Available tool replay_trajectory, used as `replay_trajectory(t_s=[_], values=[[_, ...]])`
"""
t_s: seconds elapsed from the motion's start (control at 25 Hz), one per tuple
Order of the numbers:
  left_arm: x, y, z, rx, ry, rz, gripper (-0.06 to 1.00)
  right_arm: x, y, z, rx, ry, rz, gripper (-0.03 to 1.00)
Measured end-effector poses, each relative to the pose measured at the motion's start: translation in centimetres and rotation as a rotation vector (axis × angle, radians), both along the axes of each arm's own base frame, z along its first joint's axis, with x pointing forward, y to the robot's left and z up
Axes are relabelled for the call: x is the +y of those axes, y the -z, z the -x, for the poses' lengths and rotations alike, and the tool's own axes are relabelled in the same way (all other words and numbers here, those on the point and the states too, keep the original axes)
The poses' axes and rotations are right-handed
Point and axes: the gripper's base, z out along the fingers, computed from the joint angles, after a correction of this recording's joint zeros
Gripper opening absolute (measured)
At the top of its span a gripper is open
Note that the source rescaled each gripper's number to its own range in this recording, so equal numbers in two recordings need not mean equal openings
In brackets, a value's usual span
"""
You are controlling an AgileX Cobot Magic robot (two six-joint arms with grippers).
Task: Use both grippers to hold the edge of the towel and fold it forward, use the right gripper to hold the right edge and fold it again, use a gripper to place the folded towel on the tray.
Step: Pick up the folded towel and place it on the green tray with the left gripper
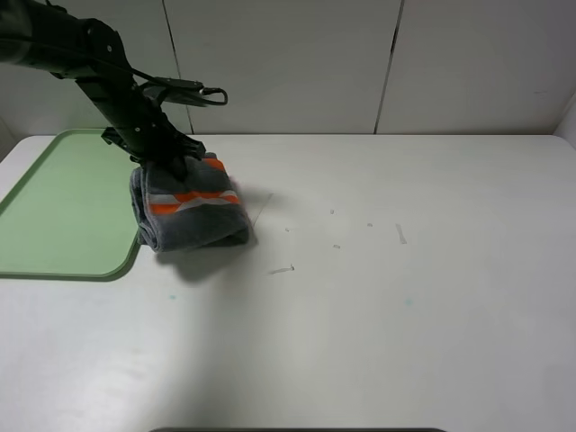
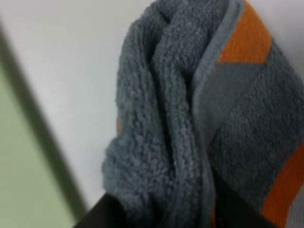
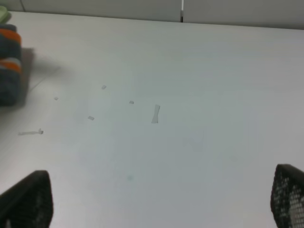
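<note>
The towel (image 1: pixel 193 211) is folded into a thick dark grey bundle with orange patches and a white stripe on top. It hangs just right of the tray (image 1: pixel 63 202), its lower part near or on the table. My left gripper (image 1: pixel 166 160) is shut on the towel's upper edge. In the left wrist view the towel (image 2: pixel 166 118) bunches between the gripper's (image 2: pixel 166 216) black fingers, with the tray (image 2: pixel 19 166) alongside. My right gripper (image 3: pixel 159 197) is open and empty over bare table, far from the towel (image 3: pixel 9 61). It is out of the exterior view.
The white table (image 1: pixel 405 297) carries a few small scuffs and tape bits (image 1: pixel 281 269) right of the towel. White wall panels (image 1: pixel 288 63) stand behind the table's far edge. The tray lies at the table's far left.
</note>
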Motion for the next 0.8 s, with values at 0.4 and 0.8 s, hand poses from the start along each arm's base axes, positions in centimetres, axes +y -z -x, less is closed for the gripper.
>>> replay_trajectory(t_s=[0.4,0.8], values=[[7.2,0.1,-0.8,0.011,-0.106,-0.044,0.26,0.0,0.0,0.0,0.0,0.0,0.0,1.0],[12.7,0.1,-0.7,0.012,-0.197,-0.092,0.26,0.0,0.0,0.0,0.0,0.0,0.0,1.0]])
